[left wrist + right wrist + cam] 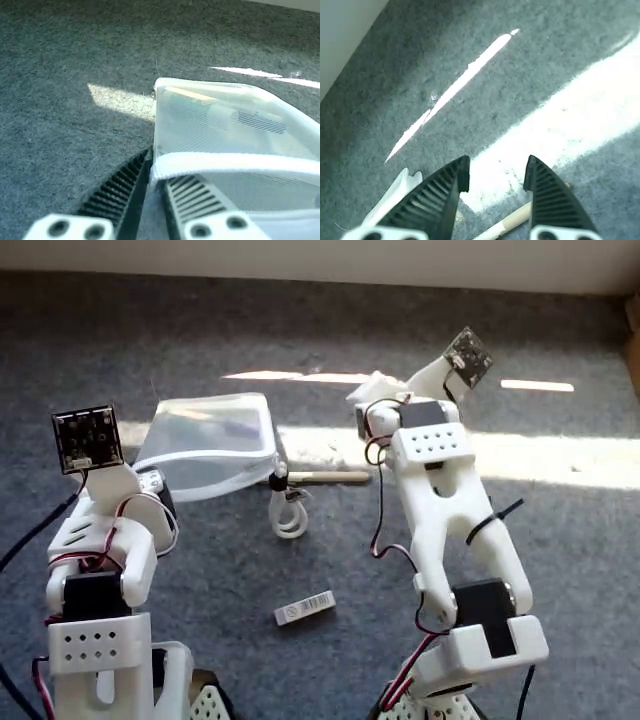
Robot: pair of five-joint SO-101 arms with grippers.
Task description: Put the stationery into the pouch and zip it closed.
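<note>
The translucent white pouch point(205, 445) lies on the grey carpet, with pale shapes showing through its mesh point(225, 125). My left gripper point(152, 167) is shut on the pouch's white-bound edge, at its near left corner point(142, 468). A wooden pencil point(330, 477) lies just right of the pouch. My right gripper point(496, 175) hangs open above the pencil's point(512, 221) far side, near a sunlit strip point(372, 392). A white eraser point(304, 608) lies on the carpet between the two arm bases.
White loops point(288, 515) with a black part above them lie at the pouch's right edge; I cannot tell what they are. Bright sun bands cross the carpet point(560, 455). A pale wall point(400, 255) borders the far side.
</note>
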